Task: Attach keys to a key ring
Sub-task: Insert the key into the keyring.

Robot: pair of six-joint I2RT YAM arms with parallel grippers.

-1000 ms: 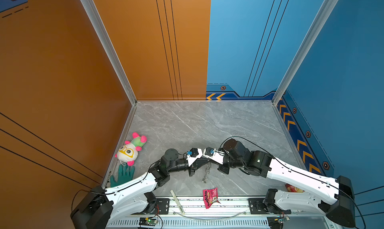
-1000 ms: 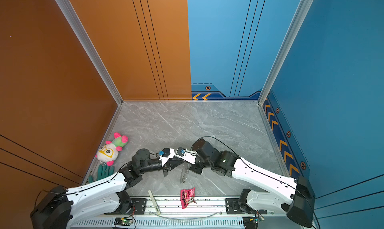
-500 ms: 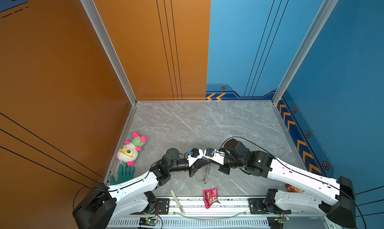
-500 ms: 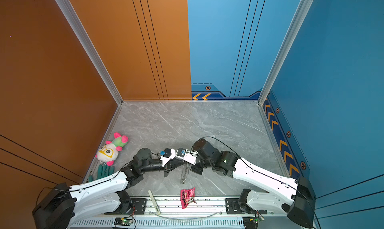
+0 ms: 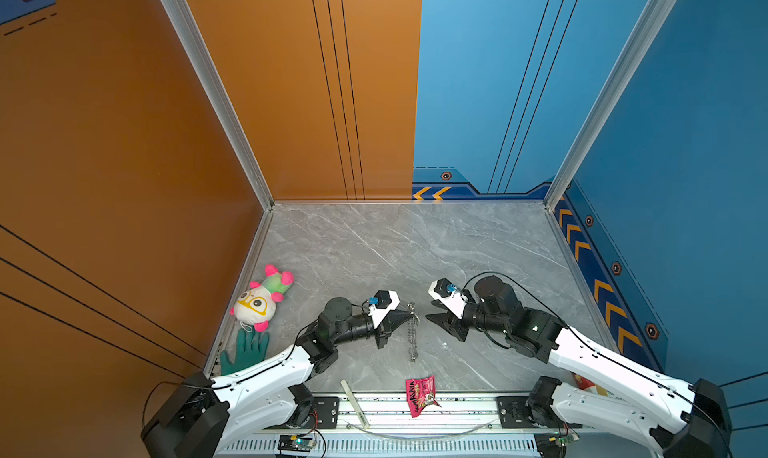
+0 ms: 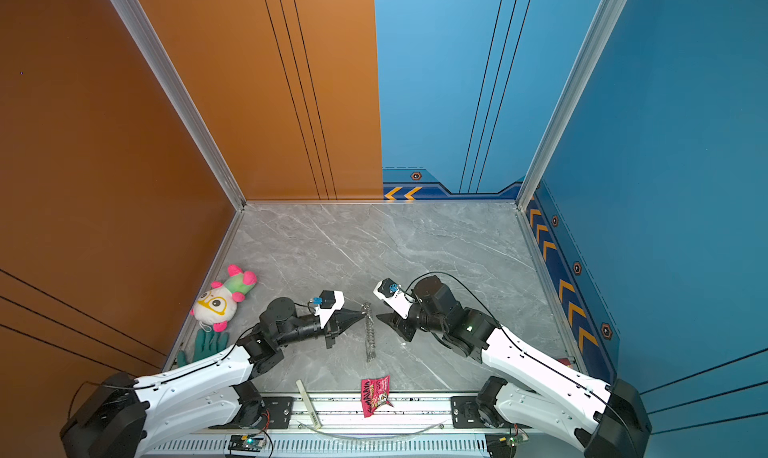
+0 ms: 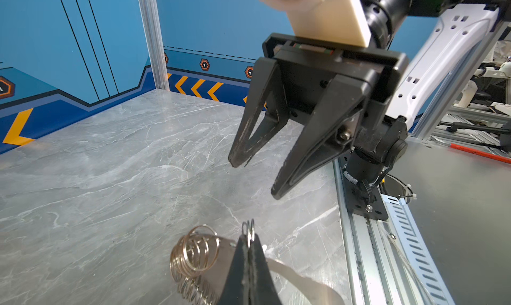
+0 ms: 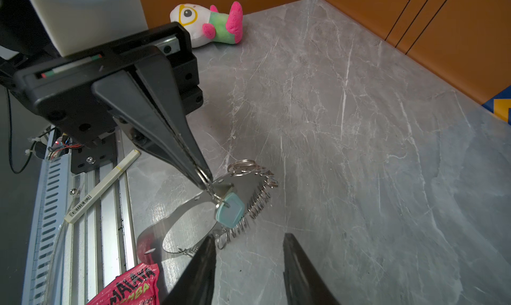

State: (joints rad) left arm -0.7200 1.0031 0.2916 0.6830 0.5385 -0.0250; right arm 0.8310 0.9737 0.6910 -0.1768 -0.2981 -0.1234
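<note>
The key ring (image 5: 412, 331) (image 6: 370, 331) is a shiny silver metal band (image 8: 154, 234) edged with a coiled spring, hanging from my left gripper above the grey table. My left gripper (image 5: 409, 312) (image 7: 249, 241) (image 8: 206, 180) is shut on one small ring at its upper edge. A pale blue tag (image 8: 231, 210) of the key hangs from that ring; the metal key itself is mostly hidden behind it. My right gripper (image 5: 432, 312) (image 8: 249, 237) (image 7: 255, 179) is open and empty, a short way to the right of the ring.
A plush toy (image 5: 262, 298) and a green glove (image 5: 245, 350) lie at the left wall. A red snack packet (image 5: 420, 395) and a white stick (image 5: 353, 402) rest on the front rail (image 5: 457, 406).
My right gripper has opened and drawn back to the right, away from the left gripper. The left gripper stays shut on the small ring.
</note>
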